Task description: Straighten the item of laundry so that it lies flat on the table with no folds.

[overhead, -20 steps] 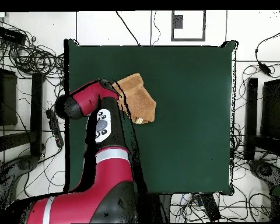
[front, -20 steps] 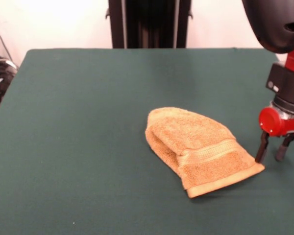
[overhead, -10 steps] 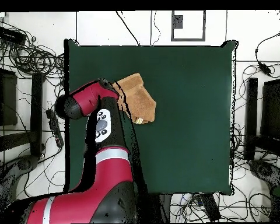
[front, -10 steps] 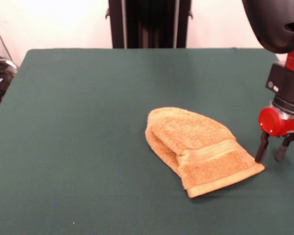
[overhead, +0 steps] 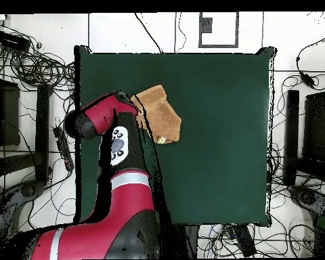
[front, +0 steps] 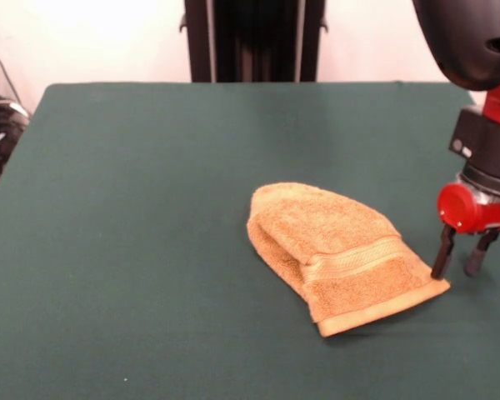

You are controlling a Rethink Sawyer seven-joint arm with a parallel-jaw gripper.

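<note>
While you looked across from the front camera, the towel [front: 337, 254] lay folded over on itself on the green tabletop [front: 150, 208], a little right of the middle and toward the near side. Its rounded, bunched end pointed to the far left, and its squarer end, with a woven band stripe and a hemmed edge, pointed to the near right. An upper layer overlapped a lower one along the left side, so the cloth was not flat.

Your gripper [front: 456, 257] hung at the right edge of that view, just beside the towel's near-right corner. Its two dark fingers [front: 442, 252] stood parted with a plain gap between them, pointing down at the tabletop and holding nothing. The left-hand finger in that view sat right at the towel's corner edge; whether it touched the cloth you could not tell. The other finger stood clear of the towel over bare felt. Above them sat the red wrist collar and the black arm housing.

From overhead, the towel [overhead: 160, 114] showed as a tan patch in the upper left part of the tabletop [overhead: 219, 135], with a small white label at its lower edge. The red arm [overhead: 104, 135] reached up from the bottom and covered the towel's left edge, hiding the fingers in that view.
</note>
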